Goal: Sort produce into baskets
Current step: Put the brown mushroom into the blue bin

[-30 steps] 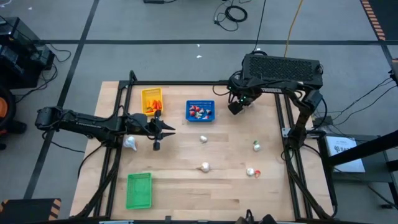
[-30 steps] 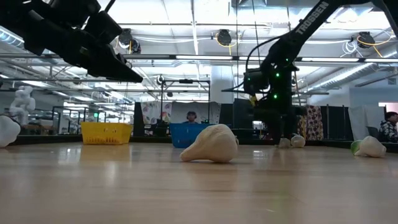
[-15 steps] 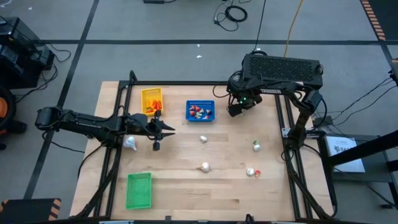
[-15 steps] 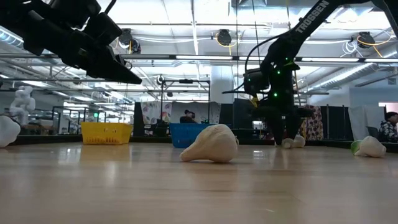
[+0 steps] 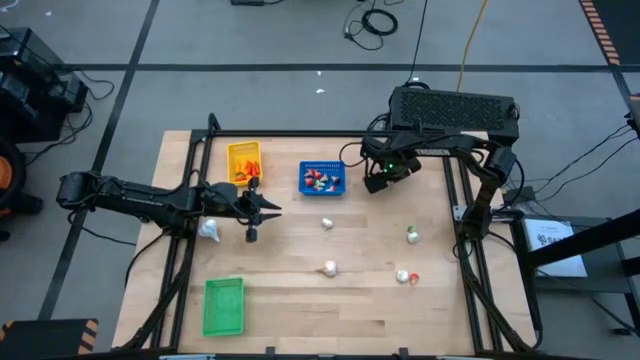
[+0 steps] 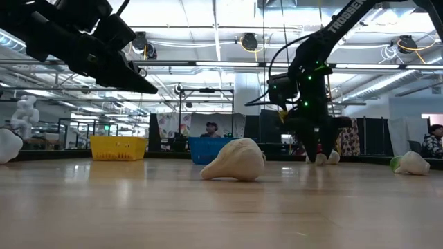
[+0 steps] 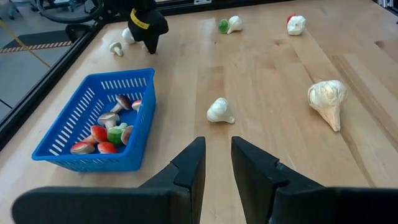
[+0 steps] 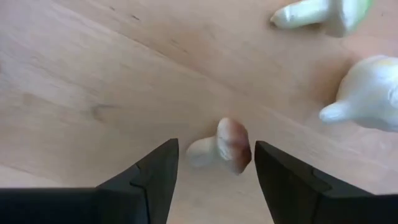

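Note:
My right gripper (image 8: 216,149) points straight down near the table's far edge, right of the blue basket (image 5: 305,180). It is open, one finger on each side of a small brown-capped, white-stemmed piece (image 8: 231,147) lying on the table. Two pale pieces (image 8: 367,93) (image 8: 320,12) lie close by. The blue basket (image 7: 74,130) holds red-and-white pieces; the yellow basket (image 5: 236,150) holds orange ones. The green basket (image 5: 224,305) stands near the front left. My left gripper (image 7: 217,146) hovers left of centre, slightly open with nothing between its fingers.
Whitish bulbs lie loose on the wood: one mid-table (image 5: 327,223), one nearer the front (image 5: 328,268), two at the right (image 5: 412,236) (image 5: 403,277), and one under my left arm (image 5: 208,230). A black box (image 5: 455,110) sits beyond the far right corner.
My right gripper has moved a little toward the blue basket and the table's near edge while rolling about its wrist. The produce has stayed in place.

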Controlling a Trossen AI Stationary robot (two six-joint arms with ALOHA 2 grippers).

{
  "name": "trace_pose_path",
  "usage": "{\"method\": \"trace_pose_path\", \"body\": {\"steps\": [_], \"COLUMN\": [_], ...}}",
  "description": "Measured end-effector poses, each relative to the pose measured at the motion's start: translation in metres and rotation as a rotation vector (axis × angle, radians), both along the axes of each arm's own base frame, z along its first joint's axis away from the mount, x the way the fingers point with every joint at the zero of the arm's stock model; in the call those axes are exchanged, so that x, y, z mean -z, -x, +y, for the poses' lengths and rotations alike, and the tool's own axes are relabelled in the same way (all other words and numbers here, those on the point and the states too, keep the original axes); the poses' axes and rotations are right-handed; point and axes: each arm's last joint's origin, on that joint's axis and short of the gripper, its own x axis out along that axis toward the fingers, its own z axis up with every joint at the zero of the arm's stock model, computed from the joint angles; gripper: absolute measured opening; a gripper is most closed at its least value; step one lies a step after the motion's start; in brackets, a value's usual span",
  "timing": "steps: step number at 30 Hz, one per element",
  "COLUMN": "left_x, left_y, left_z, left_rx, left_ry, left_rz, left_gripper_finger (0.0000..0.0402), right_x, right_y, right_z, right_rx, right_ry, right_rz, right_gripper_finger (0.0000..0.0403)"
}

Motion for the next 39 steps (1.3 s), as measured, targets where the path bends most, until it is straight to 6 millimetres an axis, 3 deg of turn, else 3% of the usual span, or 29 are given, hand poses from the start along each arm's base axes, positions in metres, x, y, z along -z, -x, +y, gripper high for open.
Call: {"method": "trace_pose_path", "body": {"steps": [7,22,27,35,39], "left_x": [0.000,0.000,0.003,0.002,0.002], "left_y": [0.000,0.000,0.001,0.001,0.001], "left_z": [0.000,0.000,0.001,0.001,0.001], "left_rx": [0.000,0.000,-0.004,-0.004,-0.004], "left_ry": [0.000,0.000,0.001,0.001,0.001], "left_rz": [0.001,0.004,0.029,0.021,0.019], "left_gripper_finger": [0.0086,0.0086,0.0086,0.0086,0.0086], "right_x": [0.000,-0.008,-0.031,-0.077,-0.088], "right_y": [-0.001,-0.007,-0.031,-0.084,-0.100], "right_z": [0.003,0.003,0.010,0.037,0.049], "right_rx": [-0.026,-0.187,-0.250,-0.398,-0.439], "right_ry": [-0.008,-0.031,0.011,0.164,0.224], "right_rz": [0.007,-0.029,-0.127,-0.380,-0.484], "right_gripper_finger": [0.0167,0.0007,0.0006,0.0006,0.0006]}}
